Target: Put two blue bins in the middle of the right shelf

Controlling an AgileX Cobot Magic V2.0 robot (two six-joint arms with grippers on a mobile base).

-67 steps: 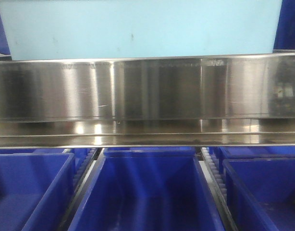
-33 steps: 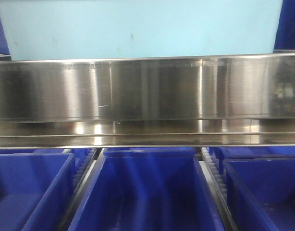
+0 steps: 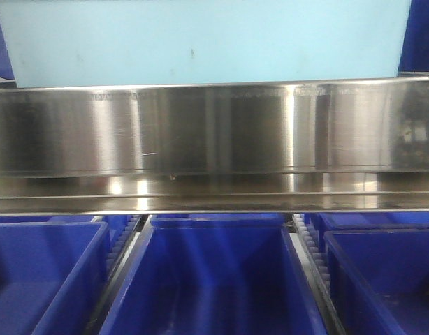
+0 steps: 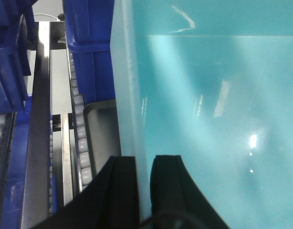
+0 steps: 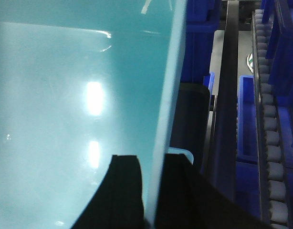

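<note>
A pale blue bin [image 3: 200, 42] fills the top of the front view, just above a steel shelf rail [image 3: 214, 129]. In the left wrist view my left gripper [image 4: 144, 160] is shut on this bin's [image 4: 208, 119] left wall, one finger inside and one outside. The right wrist view shows my right gripper [image 5: 152, 160] shut on the bin's [image 5: 65, 119] right wall in the same way. Three dark blue bins [image 3: 214, 279] stand side by side on the level below the rail.
Roller tracks [image 4: 79, 143] and a dark blue bin [image 4: 91, 43] lie to the left of the held bin. On its right are more rollers [image 5: 273, 143] and dark blue bins [image 5: 199, 43]. Toothed dividers [image 3: 309, 244] separate the lower bins.
The reflections on the steel rail have shifted a little. The pale blue bin and both grips look unchanged.
</note>
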